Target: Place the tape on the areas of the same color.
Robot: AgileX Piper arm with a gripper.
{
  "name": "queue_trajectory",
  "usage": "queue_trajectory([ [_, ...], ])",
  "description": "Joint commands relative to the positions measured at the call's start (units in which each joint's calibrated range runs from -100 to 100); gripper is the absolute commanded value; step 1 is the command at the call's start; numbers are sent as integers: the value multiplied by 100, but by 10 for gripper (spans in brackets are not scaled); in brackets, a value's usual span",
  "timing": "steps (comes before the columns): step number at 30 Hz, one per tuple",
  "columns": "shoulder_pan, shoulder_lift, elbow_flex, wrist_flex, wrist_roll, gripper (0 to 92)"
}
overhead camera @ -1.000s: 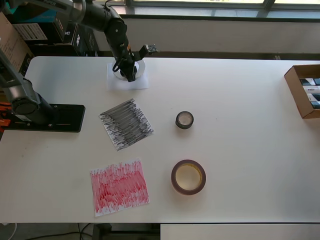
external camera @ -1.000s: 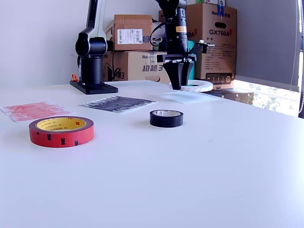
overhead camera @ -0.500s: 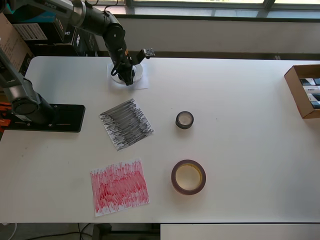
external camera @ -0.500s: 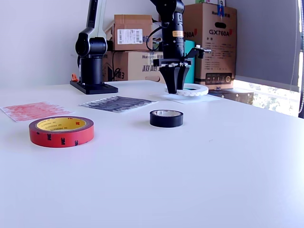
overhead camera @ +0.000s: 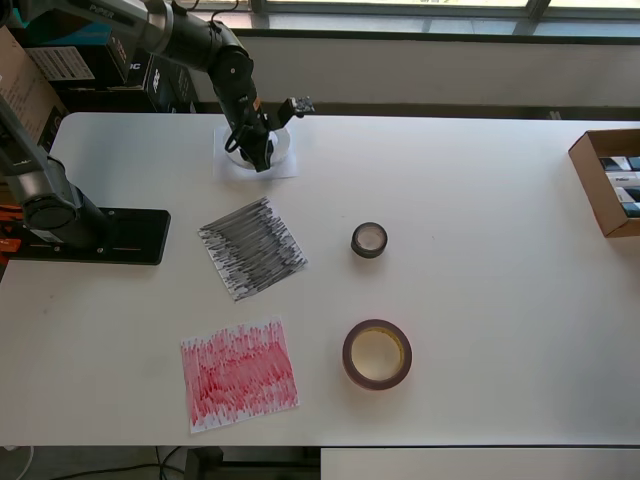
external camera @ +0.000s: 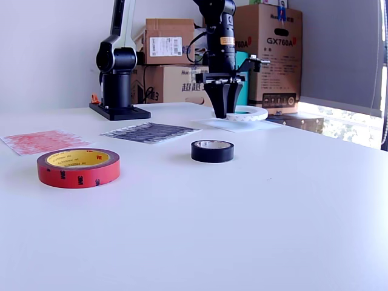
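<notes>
The white tape ring (overhead camera: pixel 281 141) (external camera: pixel 250 113) lies flat on the white sheet (overhead camera: pixel 226 168) (external camera: pixel 240 125) at the far side of the table. My gripper (overhead camera: pixel 262 157) (external camera: pixel 222 111) points straight down over it, its fingers shut on the ring's near rim. In the middle of the table stands the small black roll (overhead camera: pixel 369 240) (external camera: pixel 212 151), clear of the black-scribbled sheet (overhead camera: pixel 252 247) (external camera: pixel 150 131). The large red-brown roll (overhead camera: pixel 377 354) (external camera: pixel 78 167) rests on bare table beside the red-scribbled sheet (overhead camera: pixel 239 373) (external camera: pixel 41 140).
The arm's base plate (overhead camera: pixel 95 236) (external camera: pixel 119 111) sits at the overhead view's left edge. An open cardboard box (overhead camera: pixel 609 182) stands at that view's right edge. Stacked cartons (external camera: pixel 168 43) rise behind the table in the exterior view.
The gripper has come down with the white ring, which hung above the white sheet a second ago and now rests on it. The other rolls have not moved.
</notes>
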Motion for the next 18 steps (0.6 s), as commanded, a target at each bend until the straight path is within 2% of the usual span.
queue_trajectory([
  [1, 51, 18, 39, 16, 19, 2],
  [9, 51, 18, 39, 16, 27, 30],
  [18, 43, 9, 67, 16, 11, 321],
])
